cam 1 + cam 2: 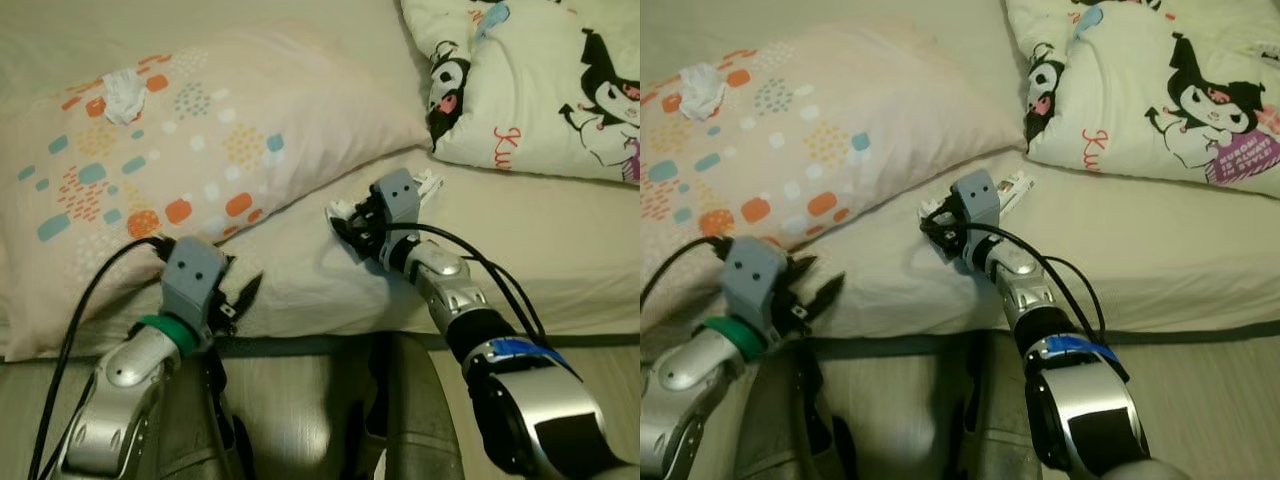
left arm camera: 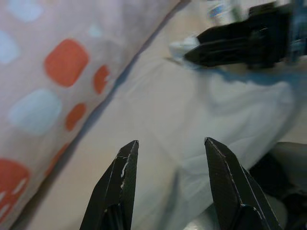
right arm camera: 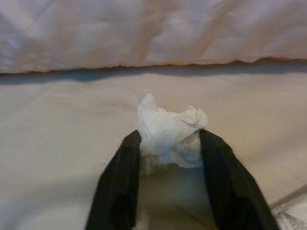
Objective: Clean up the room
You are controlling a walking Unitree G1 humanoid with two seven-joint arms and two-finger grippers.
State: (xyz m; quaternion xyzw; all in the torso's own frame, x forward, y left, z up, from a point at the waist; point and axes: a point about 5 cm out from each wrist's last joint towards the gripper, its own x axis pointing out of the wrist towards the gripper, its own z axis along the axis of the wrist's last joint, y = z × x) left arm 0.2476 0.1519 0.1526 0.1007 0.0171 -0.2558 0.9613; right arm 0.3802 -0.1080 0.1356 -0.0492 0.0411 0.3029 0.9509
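My right gripper [image 3: 170, 141] rests on the bed sheet [image 1: 520, 240], in front of the patterned pillow, and is shut on a crumpled white tissue [image 3: 169, 125]. The same tissue [image 1: 337, 209] shows at its fingertips in the left eye view. A second crumpled tissue [image 1: 122, 95] lies on the far left part of the pillow [image 1: 210, 140]. My left gripper [image 2: 170, 143] is open with nothing between its fingers, low at the mattress's front edge [image 1: 238, 296], beside the pillow's near corner.
A cream quilt [image 1: 540, 80] printed with black-and-white cartoon figures is bunched at the back right of the bed. Bare floor [image 1: 600, 370] runs along the bed's front edge, where my legs stand.
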